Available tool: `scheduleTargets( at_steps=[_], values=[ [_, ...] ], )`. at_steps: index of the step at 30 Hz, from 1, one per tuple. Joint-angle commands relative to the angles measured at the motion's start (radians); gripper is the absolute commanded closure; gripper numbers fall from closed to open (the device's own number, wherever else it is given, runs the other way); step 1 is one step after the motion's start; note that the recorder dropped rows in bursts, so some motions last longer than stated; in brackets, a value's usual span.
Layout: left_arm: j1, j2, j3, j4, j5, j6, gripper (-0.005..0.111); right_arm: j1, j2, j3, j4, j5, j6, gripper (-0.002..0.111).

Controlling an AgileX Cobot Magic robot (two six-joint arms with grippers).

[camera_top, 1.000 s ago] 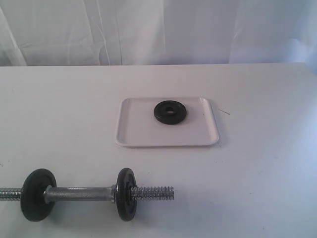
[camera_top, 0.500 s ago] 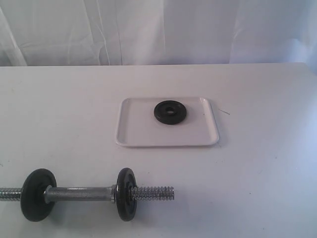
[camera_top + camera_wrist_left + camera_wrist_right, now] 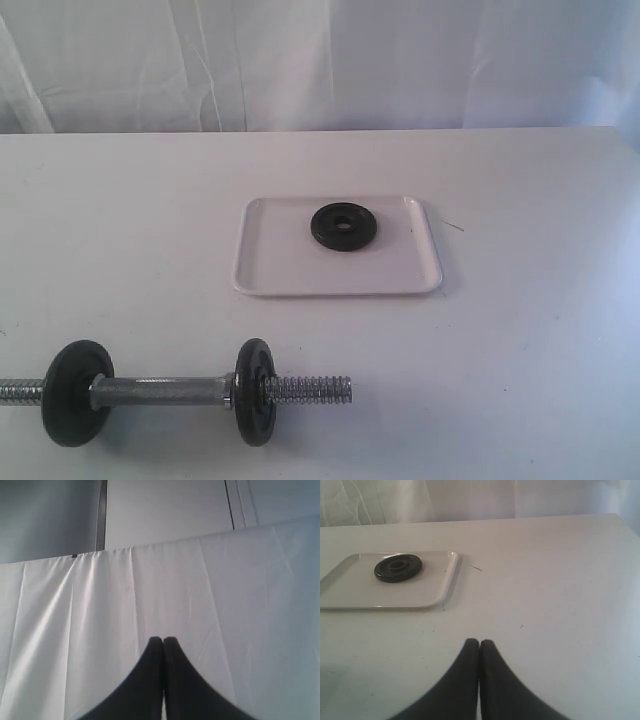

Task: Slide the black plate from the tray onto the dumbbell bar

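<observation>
The black plate (image 3: 344, 226) lies flat in the far half of the white tray (image 3: 290, 262) at mid-table; the right wrist view shows the same plate (image 3: 398, 568) and tray (image 3: 380, 594). The dumbbell bar (image 3: 160, 391) lies near the table's front left, with a black disc (image 3: 77, 392) on its left part, another (image 3: 253, 391) right of the smooth middle, and its threaded right end (image 3: 312, 389) bare. Neither arm appears in the exterior view. My left gripper (image 3: 163, 640) is shut, facing a white curtain. My right gripper (image 3: 479, 642) is shut, empty, above the table well short of the tray.
A white curtain (image 3: 320, 60) hangs behind the table. A small dark speck or thread (image 3: 454, 225) lies on the table just right of the tray. The table's right edge (image 3: 626, 525) shows in the right wrist view.
</observation>
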Motion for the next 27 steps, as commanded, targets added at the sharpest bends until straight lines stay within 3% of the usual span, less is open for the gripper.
scheduleTargets(
  at_steps=[1, 4, 5, 7, 10, 21, 24, 27],
  values=[
    [-0.006, 0.122, -0.213, -0.014, 0.295, -0.106, 0.107, 0.002, -0.006, 0.001, 0.001, -0.004, 0.000, 0.108],
    [-0.006, 0.293, -0.354, 0.007, 0.609, -0.078, 0.107, 0.002, -0.006, 0.001, 0.001, -0.004, 0.000, 0.108],
    [-0.006, 0.375, -0.403, 0.012, 0.810, -0.018, 0.107, 0.002, -0.006, 0.001, 0.001, -0.004, 0.000, 0.108],
    [-0.008, 0.476, -0.428, 0.012, 1.038, 0.037, 0.107, 0.002, -0.006, 0.001, 0.001, -0.004, 0.000, 0.108],
    [-0.029, 0.497, -0.428, 0.012, 1.125, 0.037, 0.107, 0.002, -0.006, 0.001, 0.001, -0.004, 0.000, 0.108],
    [-0.050, 0.486, -0.417, -0.019, 1.095, 0.012, 0.107, 0.002, -0.006, 0.001, 0.001, -0.004, 0.000, 0.108],
    [-0.091, 0.521, -0.410, -0.019, 1.025, 0.008, 0.107, 0.002, -0.006, 0.001, 0.001, -0.004, 0.000, 0.108],
    [-0.161, 0.601, -0.448, -0.019, 1.125, 0.055, 0.107, 0.002, -0.006, 0.001, 0.001, -0.004, 0.000, 0.108]
  ],
)
